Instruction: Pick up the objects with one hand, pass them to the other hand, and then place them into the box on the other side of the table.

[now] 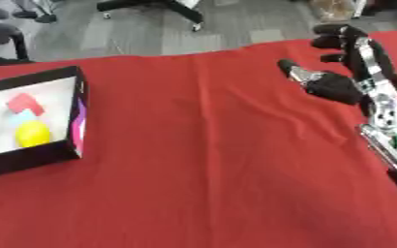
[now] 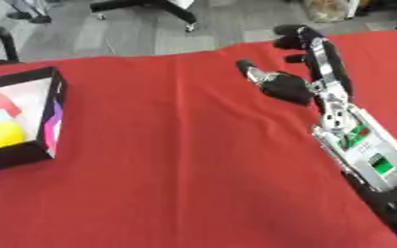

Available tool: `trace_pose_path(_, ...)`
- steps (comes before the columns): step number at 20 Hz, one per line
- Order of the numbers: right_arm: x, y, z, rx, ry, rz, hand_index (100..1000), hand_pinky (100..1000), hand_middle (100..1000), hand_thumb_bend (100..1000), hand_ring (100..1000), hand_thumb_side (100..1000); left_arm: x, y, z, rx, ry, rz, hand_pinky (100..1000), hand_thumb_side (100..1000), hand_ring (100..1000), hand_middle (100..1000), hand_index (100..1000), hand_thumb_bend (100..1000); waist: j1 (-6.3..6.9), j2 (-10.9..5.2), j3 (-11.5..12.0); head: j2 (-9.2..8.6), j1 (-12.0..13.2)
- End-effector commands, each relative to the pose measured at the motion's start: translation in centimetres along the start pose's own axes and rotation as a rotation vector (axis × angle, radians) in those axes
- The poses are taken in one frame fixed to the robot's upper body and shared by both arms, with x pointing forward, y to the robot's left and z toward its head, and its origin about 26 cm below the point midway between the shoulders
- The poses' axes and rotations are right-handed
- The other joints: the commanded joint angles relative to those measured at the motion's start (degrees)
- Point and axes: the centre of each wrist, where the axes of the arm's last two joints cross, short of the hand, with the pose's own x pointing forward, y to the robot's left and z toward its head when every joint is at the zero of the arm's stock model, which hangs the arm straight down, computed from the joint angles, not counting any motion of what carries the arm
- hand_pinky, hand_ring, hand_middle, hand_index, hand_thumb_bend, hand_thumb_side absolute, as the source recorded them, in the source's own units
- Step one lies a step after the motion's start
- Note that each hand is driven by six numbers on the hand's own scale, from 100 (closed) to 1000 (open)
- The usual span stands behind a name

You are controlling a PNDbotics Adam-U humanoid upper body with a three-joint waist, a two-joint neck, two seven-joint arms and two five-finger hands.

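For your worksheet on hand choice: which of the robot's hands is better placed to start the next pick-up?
Likely the right. The right hand hangs open over the red cloth; the left hand shows in neither view. The box already holds items; no loose object shows.

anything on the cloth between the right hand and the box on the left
Nothing visible. The open right hand hangs at the right; only bare red tablecloth lies between it and the black box with a white floor, which already holds a yellow ball and a red block.
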Motion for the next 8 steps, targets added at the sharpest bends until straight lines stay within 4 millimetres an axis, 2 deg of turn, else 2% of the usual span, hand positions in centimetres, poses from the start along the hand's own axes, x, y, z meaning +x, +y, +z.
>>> trace_pose_path(1,0.5,-1.8,-0.4,-0.095,-0.028,0.011,770,731,627,570,786,235,-0.5,1.1,0.1,0.031,0.015,0.021,786,861,692,682,823,180,-0.90,0.33,0.00,-0.79,0.09)
trace_pose_path(4,0.0,-2.5,-0.3,-0.150,-0.008,-0.002,774,729,629,579,787,229,-2.0,1.6,0.8,0.067,0.066,0.060,787,855,696,688,823,149,-0.94,0.55,-0.02,-0.90,0.21)
trace_pose_path(8,-0.8,-3.4,0.1,-0.195,0.022,-0.029,785,716,634,618,788,243,-3.8,2.4,1.6,0.120,0.108,0.059,773,839,679,691,826,180,-1.04,0.81,-0.16,-1.20,0.49)
